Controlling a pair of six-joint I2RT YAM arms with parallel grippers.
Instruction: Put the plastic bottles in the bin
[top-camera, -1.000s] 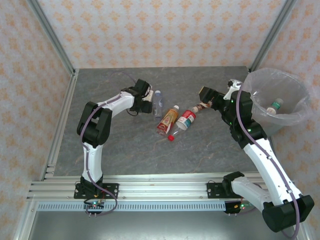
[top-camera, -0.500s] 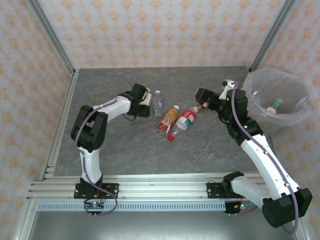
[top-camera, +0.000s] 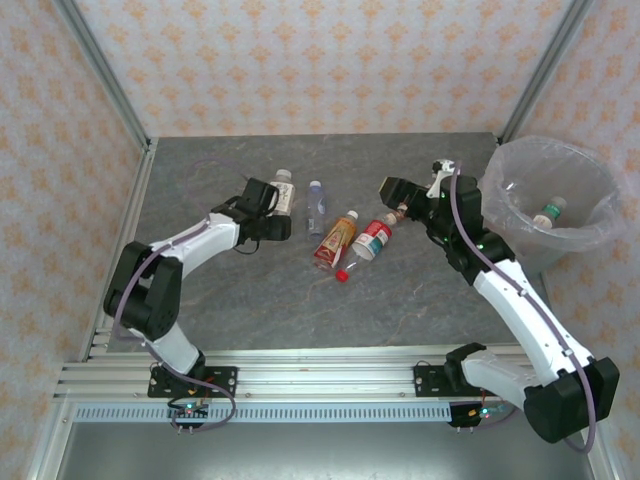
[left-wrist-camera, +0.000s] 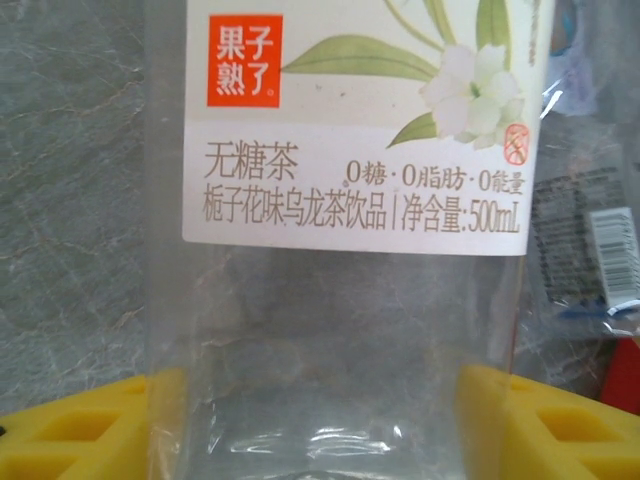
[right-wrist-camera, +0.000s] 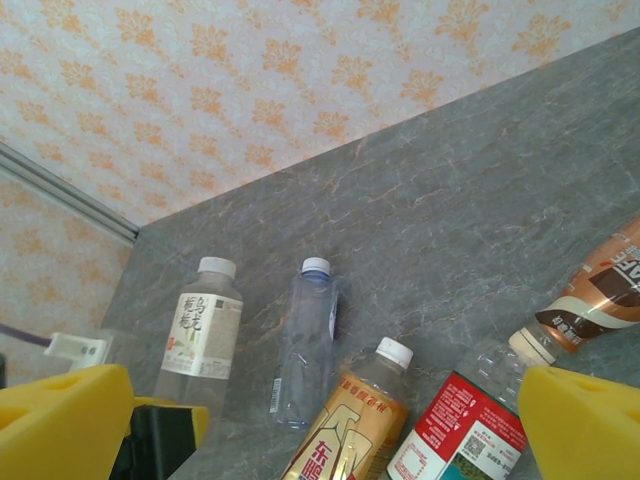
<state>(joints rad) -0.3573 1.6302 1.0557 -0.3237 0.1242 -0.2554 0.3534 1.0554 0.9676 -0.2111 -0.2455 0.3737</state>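
Within the last second the left pincer (top-camera: 264, 208), clamped on the base of a white-label bottle (top-camera: 281, 192), has been lifted off the surface. The right pincer (top-camera: 393, 190), spread wide, has been swung from the bin (top-camera: 515, 150) at 2 o'clock toward the white-label bottle. A handover appears under way. The gripped bottle is clear, white-capped, apparently empty.

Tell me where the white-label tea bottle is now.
Top view, left side: the white-label bottle is gripped by the left hand, just left of the blue-tinted bottle.
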